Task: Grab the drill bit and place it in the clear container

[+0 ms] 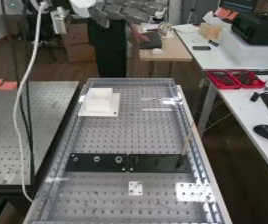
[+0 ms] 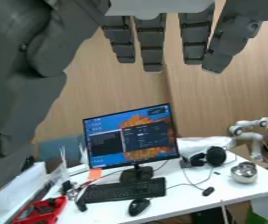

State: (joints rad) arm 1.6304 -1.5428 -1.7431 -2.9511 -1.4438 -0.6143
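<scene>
Grey robot hand, two black plates, two red trays

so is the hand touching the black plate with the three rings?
Apart. The high view shows the hand up at the top edge and the black plate well below, perforated benchtop visible between them.
</scene>
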